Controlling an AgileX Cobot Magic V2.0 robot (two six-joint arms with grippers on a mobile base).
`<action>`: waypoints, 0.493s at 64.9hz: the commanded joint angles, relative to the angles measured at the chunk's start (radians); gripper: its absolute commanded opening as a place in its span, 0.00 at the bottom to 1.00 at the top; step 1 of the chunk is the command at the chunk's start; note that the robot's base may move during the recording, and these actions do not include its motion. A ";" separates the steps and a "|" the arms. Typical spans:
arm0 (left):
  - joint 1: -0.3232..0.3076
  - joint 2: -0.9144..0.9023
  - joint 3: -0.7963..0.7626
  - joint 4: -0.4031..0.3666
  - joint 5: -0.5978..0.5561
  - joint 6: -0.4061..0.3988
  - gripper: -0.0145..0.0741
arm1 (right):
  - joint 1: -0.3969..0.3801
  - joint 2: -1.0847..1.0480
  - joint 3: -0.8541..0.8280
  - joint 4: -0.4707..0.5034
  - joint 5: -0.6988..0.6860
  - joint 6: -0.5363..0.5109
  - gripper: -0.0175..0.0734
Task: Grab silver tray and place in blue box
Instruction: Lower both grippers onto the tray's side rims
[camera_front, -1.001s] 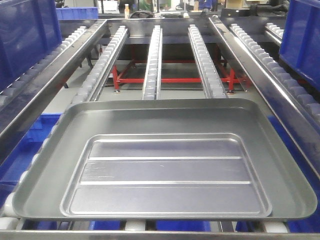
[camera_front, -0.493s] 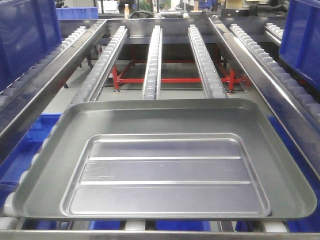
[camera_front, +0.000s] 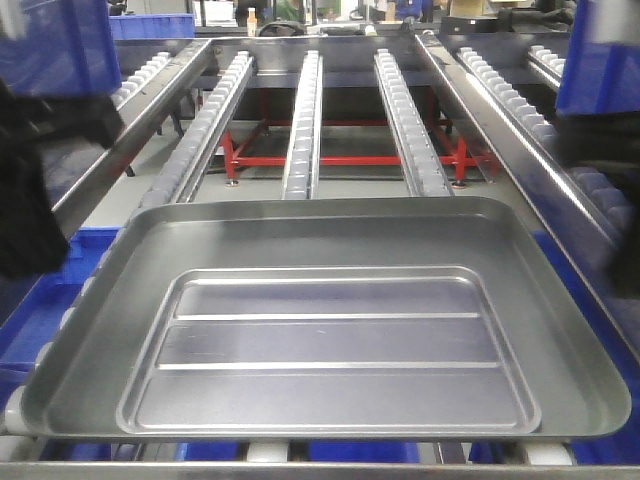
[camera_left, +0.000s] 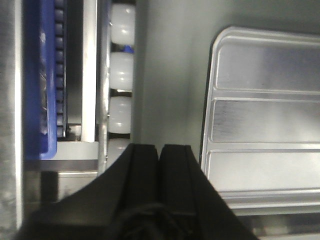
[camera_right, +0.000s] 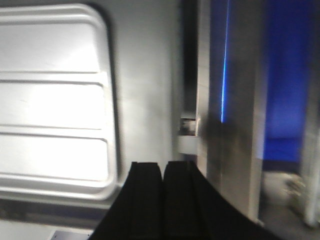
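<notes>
The silver tray (camera_front: 330, 345) looks stiff, light and slick: pinch its low side rims. Left gripper (camera_left: 159, 148) and right gripper (camera_right: 163, 165) are both pressed together.

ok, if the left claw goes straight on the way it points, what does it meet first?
Probably the wider tray, on its grey flank between the white rollers and the silver tray. The left claw, shut, aims there; depth is unclear.
</notes>
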 joint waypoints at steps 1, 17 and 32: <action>-0.008 0.002 -0.034 -0.010 -0.063 -0.013 0.06 | 0.043 0.044 -0.065 -0.059 -0.057 0.051 0.27; -0.008 0.055 -0.034 -0.024 -0.092 -0.013 0.06 | 0.064 0.151 -0.110 -0.076 -0.075 0.065 0.27; -0.021 0.104 -0.034 -0.024 -0.135 -0.002 0.08 | 0.067 0.172 -0.110 -0.072 -0.102 0.065 0.27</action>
